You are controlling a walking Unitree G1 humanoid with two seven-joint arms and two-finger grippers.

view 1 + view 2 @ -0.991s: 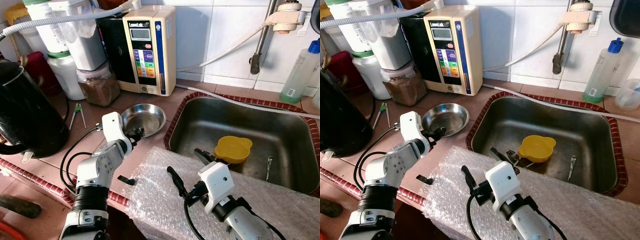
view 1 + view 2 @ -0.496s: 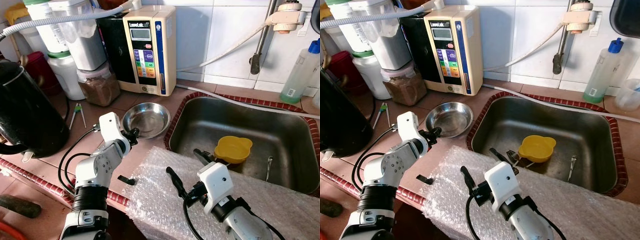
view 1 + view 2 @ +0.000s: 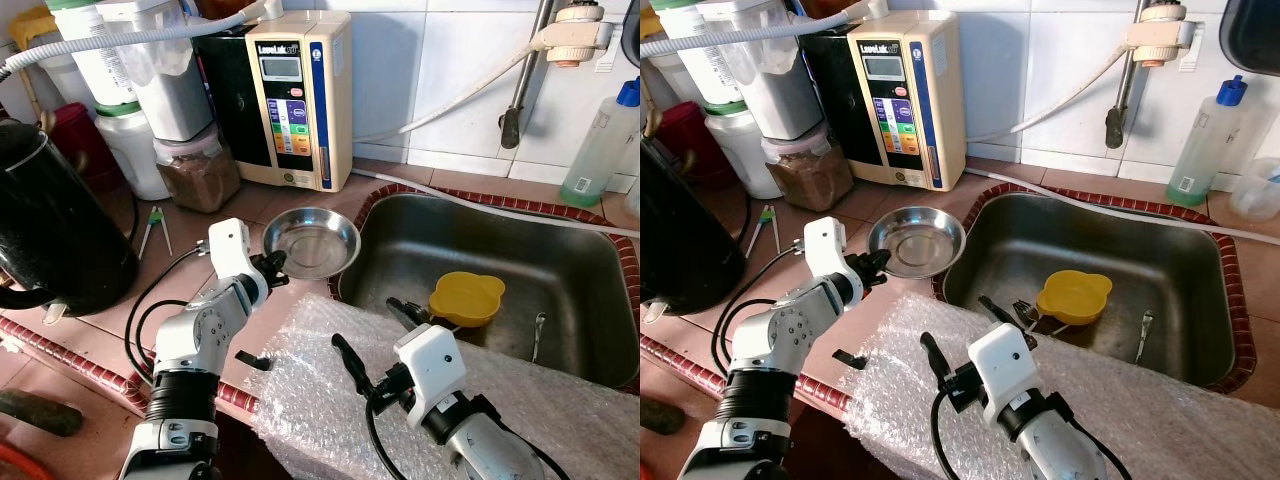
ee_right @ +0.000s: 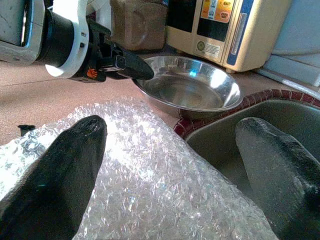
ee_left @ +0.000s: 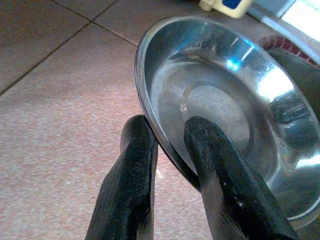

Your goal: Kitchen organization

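left gripper (image 5: 167,142) fingers pinch steel bowl (image 3: 312,240) rim, one finger inside.

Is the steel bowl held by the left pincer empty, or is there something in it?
Empty. The steel bowl shows only bare, shiny metal inside, with reflections on its bottom. The left pincer grips its rim, one finger inside and one outside.

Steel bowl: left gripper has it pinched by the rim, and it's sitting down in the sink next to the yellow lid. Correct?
Not quite. The left gripper does pinch the steel bowl by its rim, but the bowl is not down in the sink. The left eye view shows it at the counter edge, partly over the sink's left rim. The yellow lid lies apart, on the sink floor.
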